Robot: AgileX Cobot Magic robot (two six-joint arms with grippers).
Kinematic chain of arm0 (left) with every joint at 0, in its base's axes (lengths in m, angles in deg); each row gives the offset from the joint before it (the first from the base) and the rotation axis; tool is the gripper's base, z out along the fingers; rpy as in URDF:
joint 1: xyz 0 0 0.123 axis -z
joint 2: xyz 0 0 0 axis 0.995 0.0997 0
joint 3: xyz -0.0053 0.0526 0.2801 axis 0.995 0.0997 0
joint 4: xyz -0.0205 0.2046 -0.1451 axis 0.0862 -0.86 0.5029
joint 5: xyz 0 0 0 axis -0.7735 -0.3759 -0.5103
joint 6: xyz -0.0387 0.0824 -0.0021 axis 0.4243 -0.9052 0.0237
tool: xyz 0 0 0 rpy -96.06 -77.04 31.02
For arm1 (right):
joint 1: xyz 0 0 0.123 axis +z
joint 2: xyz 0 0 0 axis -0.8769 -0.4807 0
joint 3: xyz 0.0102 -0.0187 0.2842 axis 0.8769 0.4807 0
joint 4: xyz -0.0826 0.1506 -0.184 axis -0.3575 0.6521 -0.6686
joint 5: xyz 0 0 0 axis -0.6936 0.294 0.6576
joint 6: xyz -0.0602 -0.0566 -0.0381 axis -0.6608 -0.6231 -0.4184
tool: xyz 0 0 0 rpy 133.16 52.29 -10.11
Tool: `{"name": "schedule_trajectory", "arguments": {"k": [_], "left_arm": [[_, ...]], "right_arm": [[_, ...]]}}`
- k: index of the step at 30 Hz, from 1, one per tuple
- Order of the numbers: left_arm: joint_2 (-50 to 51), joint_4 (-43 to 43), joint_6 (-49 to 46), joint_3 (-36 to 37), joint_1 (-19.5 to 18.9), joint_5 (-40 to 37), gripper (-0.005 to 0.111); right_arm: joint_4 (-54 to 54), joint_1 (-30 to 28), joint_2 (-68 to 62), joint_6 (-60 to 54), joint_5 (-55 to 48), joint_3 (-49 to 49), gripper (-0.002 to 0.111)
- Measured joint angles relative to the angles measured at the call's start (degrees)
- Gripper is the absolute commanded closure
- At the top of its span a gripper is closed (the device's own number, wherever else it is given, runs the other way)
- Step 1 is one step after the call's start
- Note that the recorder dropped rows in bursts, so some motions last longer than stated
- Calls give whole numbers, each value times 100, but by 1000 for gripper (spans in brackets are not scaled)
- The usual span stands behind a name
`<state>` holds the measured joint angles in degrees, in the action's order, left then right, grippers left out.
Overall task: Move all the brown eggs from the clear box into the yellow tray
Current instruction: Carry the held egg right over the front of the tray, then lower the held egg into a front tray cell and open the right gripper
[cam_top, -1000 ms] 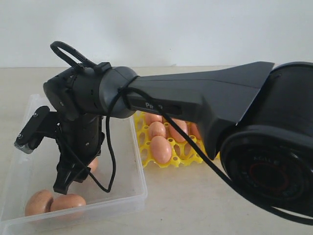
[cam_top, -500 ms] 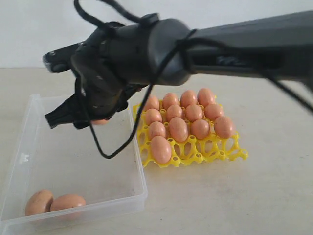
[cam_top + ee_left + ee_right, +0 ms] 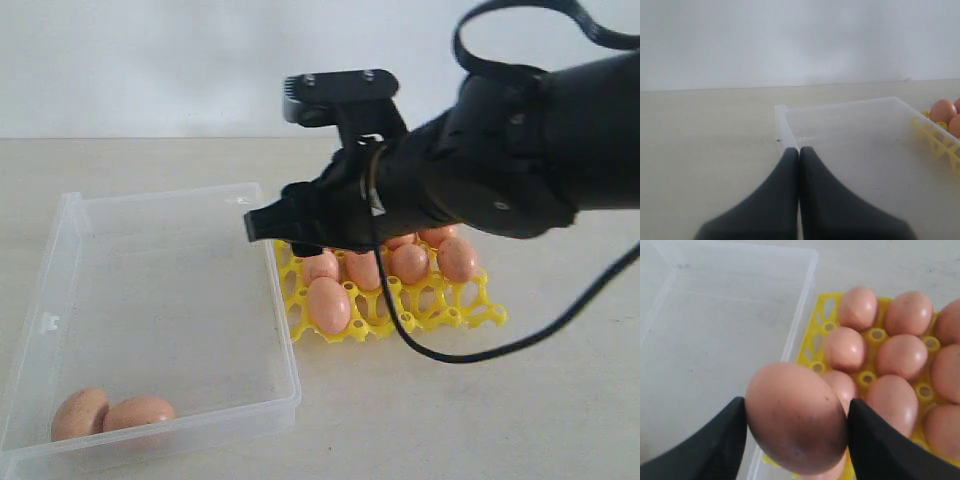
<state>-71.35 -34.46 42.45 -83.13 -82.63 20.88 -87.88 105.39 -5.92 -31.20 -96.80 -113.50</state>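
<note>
Holding one speckled pinkish-brown egg [image 3: 795,415] clamped in the right gripper [image 3: 799,440], I've got it over the bright yellow lattice egg tray [image 3: 455,318] where it meets the transparent plastic box [image 3: 160,290] (two eggs [image 3: 110,413] lie there), ready for a free cup. The left gripper [image 3: 799,165] sits closed, empty.

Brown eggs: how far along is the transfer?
Done: most brown eggs sit in the yellow tray; the arm hides the exact count. In hand: the right end effector grips one egg over the tray's box-side edge. Left: place it, then move the two eggs lying in the clear box. The left end effector is shut, empty.
</note>
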Motion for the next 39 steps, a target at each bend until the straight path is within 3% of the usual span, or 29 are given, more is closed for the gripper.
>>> {"name": "schedule_trajectory", "arguments": {"k": [7, 13, 22, 39], "left_arm": [[0, 0, 0, 0, 0, 0, 111], [0, 0, 0, 0, 0, 0, 111], [0, 0, 0, 0, 0, 0, 111], [0, 0, 0, 0, 0, 0, 111]], "right_arm": [[483, -532, 376, -263, 956, 1092, 109], [1648, -482, 376, -1261, 1892, 1548, 109], [2361, -475, 388, -2556, 2558, 2191, 109], [2684, -536, -156, -3389, 3379, 2278, 109]]}}
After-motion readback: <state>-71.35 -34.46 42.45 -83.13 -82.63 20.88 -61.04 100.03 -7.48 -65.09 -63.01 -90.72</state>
